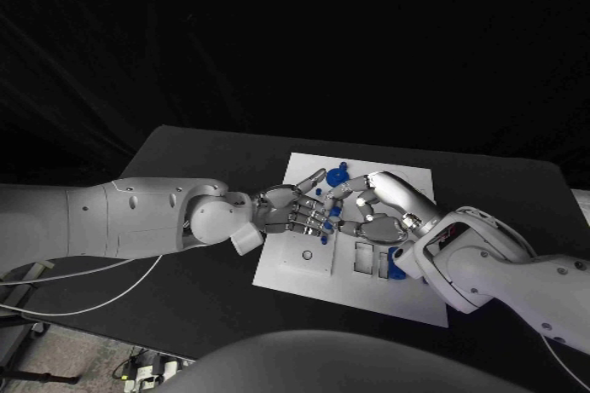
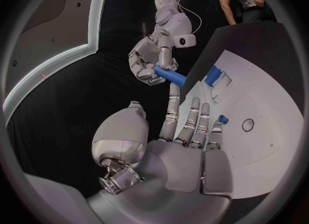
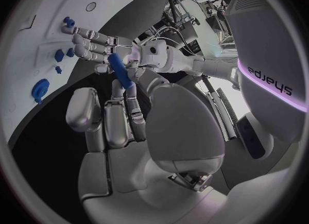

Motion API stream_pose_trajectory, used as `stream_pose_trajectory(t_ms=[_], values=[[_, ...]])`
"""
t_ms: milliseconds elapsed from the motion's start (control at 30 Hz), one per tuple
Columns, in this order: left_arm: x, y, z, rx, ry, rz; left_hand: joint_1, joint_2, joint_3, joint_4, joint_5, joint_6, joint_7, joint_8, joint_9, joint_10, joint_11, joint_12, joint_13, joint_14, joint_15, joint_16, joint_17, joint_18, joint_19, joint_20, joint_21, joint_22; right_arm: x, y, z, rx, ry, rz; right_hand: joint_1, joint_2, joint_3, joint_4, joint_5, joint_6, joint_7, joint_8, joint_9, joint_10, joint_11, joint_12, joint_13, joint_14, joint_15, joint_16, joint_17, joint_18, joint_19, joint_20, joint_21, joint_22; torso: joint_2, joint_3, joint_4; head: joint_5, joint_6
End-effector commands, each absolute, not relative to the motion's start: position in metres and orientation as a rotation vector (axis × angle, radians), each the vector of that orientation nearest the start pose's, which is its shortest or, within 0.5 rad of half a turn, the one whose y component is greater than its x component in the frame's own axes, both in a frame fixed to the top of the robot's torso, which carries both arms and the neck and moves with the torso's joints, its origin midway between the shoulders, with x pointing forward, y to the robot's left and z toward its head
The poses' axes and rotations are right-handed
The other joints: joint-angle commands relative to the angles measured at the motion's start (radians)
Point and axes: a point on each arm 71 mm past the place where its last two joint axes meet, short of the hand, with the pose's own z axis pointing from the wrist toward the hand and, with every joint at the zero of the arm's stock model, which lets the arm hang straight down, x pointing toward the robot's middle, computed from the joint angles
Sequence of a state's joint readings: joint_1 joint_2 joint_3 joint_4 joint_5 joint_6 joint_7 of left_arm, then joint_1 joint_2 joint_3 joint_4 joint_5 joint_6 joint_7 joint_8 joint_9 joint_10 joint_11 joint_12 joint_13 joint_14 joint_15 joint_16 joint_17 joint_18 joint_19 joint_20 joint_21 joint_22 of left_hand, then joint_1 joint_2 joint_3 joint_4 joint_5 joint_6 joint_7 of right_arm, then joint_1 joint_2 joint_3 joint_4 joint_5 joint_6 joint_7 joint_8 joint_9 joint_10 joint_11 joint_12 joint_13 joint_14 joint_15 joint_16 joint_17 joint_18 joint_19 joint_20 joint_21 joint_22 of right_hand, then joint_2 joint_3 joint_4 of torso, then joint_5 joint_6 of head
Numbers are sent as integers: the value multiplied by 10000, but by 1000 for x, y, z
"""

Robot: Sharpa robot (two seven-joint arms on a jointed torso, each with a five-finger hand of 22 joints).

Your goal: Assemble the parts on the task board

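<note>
Nearest: silver left hand (image 2: 183, 147), fingers flat, spread, empty. Facing it, right hand (image 2: 151, 62) pinching blue plastic rod (image 2: 170, 75), long axis aimed at left fingertips, above white task board (image 2: 270, 131).

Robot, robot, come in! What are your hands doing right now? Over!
Right hand holds a blue rod above the white board. Left hand open, fingers spread beside it. More blue pieces on the board. Nothing in the way.

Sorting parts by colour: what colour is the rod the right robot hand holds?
Blue. The rod in the right robot hand shows best in the left wrist view.
</note>
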State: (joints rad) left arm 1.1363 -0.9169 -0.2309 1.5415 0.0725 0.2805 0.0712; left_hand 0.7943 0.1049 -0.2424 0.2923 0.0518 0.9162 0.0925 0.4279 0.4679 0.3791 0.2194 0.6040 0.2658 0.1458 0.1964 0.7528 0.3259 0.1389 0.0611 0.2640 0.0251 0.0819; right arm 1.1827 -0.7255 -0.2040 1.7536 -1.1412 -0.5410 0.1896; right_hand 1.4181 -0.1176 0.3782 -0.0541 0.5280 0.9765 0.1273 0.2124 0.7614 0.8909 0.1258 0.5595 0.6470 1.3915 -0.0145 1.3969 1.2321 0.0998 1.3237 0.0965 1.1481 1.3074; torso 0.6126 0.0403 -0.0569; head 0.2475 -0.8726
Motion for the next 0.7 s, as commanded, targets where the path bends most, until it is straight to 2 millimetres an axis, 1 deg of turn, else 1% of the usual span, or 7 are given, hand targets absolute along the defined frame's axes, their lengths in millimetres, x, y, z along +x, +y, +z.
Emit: stream_pose_trajectory(t_ms=[33,100,200,333,500,600,700], values=[[409,213,-283,-12989,22066,-17348,213,28,89,-4,-42,-303,114,-189,-47,-22,56,81,-16,-17,76,90,-16,-37,49,38,35,37,390,-84,-205,-1198,15934,12999,297,220,81,-88,29,-73,20,-60,3,742,-695,70,9,10,38,-27,-6,-70,-27,-18,55,1429,0,-1,0,7,0],[409,214,-283,-13012,21930,-17343,349,53,83,-6,-36,-659,194,-456,-205,-57,90,145,-34,-32,82,132,-25,-43,82,69,54,69,390,-84,-205,-1201,15927,13006,299,219,81,-89,29,-73,20,-60,3,742,-694,70,9,10,38,-26,-4,-69,-27,-18,55,1429,0,-2,1,8,0],[410,218,-282,-13091,21609,-17284,640,101,85,-12,-23,-1358,-47,-987,-583,-175,314,230,-82,-82,230,183,-55,-111,160,111,103,142,390,-83,-205,-1217,15921,13032,309,217,81,-92,27,-71,21,-61,3,747,-693,72,9,9,39,-28,-8,-70,-25,-18,62,1431,2,-2,5,21,0],[411,226,-280,-13217,21072,-17117,941,146,62,-14,23,-1966,-142,-1450,-991,-310,434,350,-178,-139,335,252,-113,-246,250,92,172,228,389,-81,-204,-1338,15975,13055,324,212,81,-96,23,-70,23,-64,2,752,-690,73,7,5,41,-33,-15,-69,-29,-17,63,1430,-5,0,15,85,0],[414,235,-275,-13156,20180,-17032,1377,264,64,-32,126,-1762,297,-1437,-1241,-256,462,586,-269,-51,393,417,-161,-327,508,56,347,458,387,-75,-202,-1882,16010,13043,355,209,86,-103,17,-84,31,-78,-2,748,-680,66,-1,-10,45,-49,-44,-65,-44,-16,53,1424,-8,-5,15,134,0],[417,240,-268,-13026,19589,-17060,1619,354,41,-41,287,-1680,329,-1435,-1385,-180,466,720,-326,53,394,521,-193,-331,727,63,497,636,385,-69,-202,-2434,16023,13017,383,215,84,-95,-33,-99,42,-96,-8,740,-670,54,-14,-35,55,-73,-81,-62,-66,-10,43,1418,-5,-7,13,167,0],[421,244,-257,-12825,19038,-17081,1833,414,13,-47,410,-1558,491,-1396,-1485,-124,409,812,-381,119,378,593,-227,-304,874,68,607,750,383,-63,-202,-2911,16058,12992,428,232,80,-76,-120,-128,50,-127,-16,725,-669,35,-34,-76,64,-111,-138,-61,-94,0,45,1412,-3,-1,15,219,0]])
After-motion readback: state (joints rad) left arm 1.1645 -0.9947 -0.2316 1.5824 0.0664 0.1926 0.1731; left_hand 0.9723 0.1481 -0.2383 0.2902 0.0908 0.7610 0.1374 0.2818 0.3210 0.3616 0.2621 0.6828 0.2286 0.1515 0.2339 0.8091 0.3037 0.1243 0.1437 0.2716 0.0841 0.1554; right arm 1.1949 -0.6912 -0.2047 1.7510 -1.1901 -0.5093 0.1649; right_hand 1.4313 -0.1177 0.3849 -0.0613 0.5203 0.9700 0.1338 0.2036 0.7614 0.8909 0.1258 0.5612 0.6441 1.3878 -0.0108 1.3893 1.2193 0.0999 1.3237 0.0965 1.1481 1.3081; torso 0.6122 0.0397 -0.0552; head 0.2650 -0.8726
